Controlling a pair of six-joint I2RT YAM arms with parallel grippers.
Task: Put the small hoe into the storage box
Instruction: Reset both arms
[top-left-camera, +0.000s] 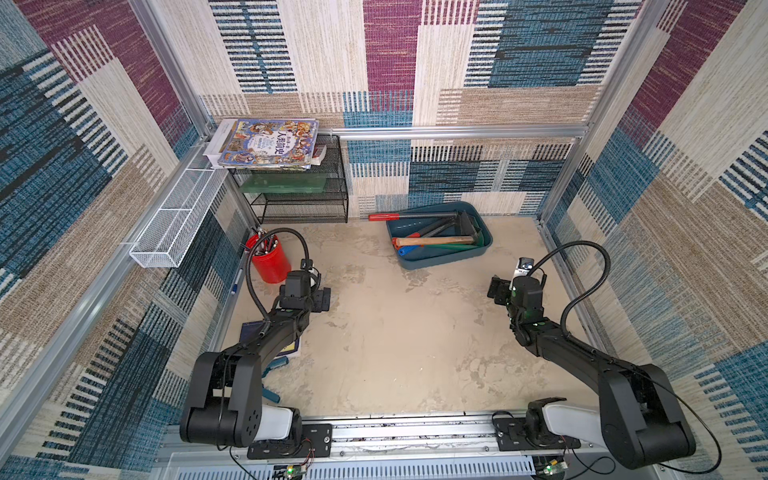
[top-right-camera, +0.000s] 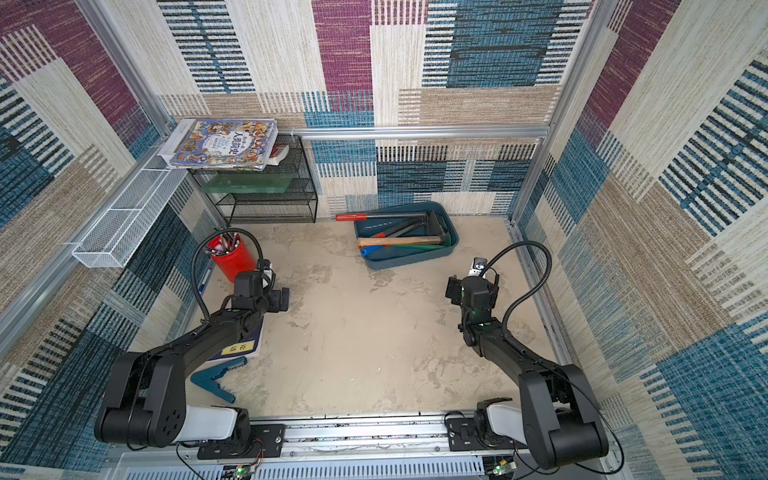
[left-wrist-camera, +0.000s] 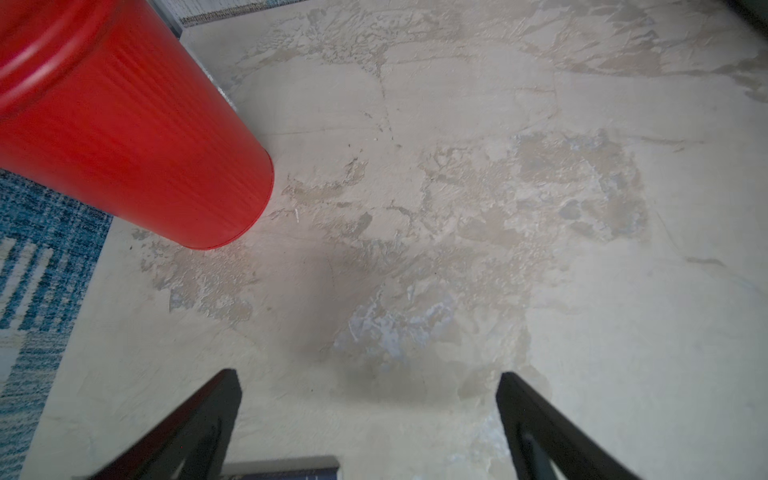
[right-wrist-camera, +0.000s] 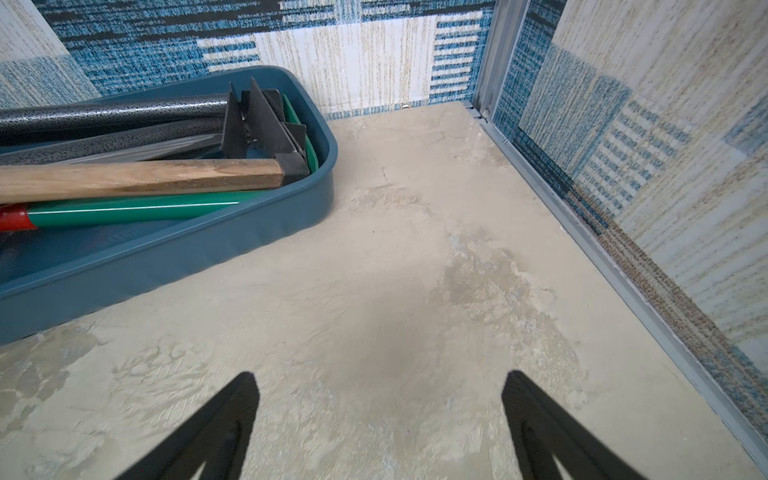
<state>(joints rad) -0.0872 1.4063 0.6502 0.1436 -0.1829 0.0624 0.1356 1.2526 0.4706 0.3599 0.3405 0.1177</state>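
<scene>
Starting on the left: the red cup (top-left-camera: 270, 259) sits just outboard of your left fingers (top-left-camera: 322, 300), close but not touching. Those fingers are spread wide with nothing but bare surface (left-wrist-camera: 457, 187) between them, and nothing hoe-like is lying near them. Moving across, the storage box (top-left-camera: 442, 259) is out ahead of your right fingers (top-left-camera: 498, 286) and a bit to their inner side, well apart from them. It's already got a bundle of long tools in it. My best guess is the small hoe (right-wrist-camera: 257, 120) is the one with the black wedge blade, jammed up at the box end nearest those fingers. A wood-handled tool (right-wrist-camera: 137, 176) and a green handle (right-wrist-camera: 124, 208) lie alongside it, but honestly I can't tell for sure which shaft goes with which head. So the job looks done to me. The right fingers are wide open and empty too, hovering over bare surface. If you do need to reseat it, I'd expect it to be rigid, not fragile, and head-heavy. The speckled painted shaft could slip, so pinch across the shaft close behind the blade, not out at the grip end, or it'll likely swing down.
</scene>
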